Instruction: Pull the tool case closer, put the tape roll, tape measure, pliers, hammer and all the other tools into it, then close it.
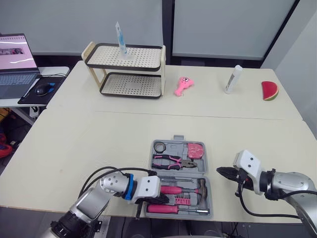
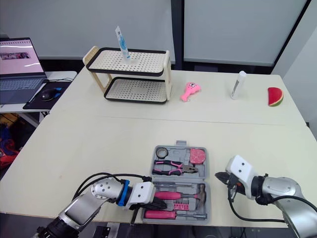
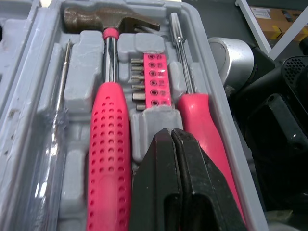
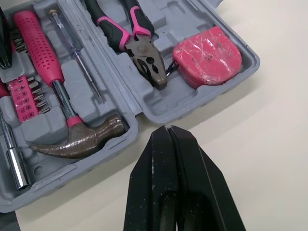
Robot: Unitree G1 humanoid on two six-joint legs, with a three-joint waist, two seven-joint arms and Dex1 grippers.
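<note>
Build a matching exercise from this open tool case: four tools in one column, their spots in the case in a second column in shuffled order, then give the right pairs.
Things
1. hammer
2. pliers
3. tape measure
4. tape roll

Places in the tool case
A. far half, left corner
B. far half, right corner
C. near half, across the middle
D. far half, lying across it along the hinge side

Pairs: 1-C, 2-D, 3-B, 4-A
</note>
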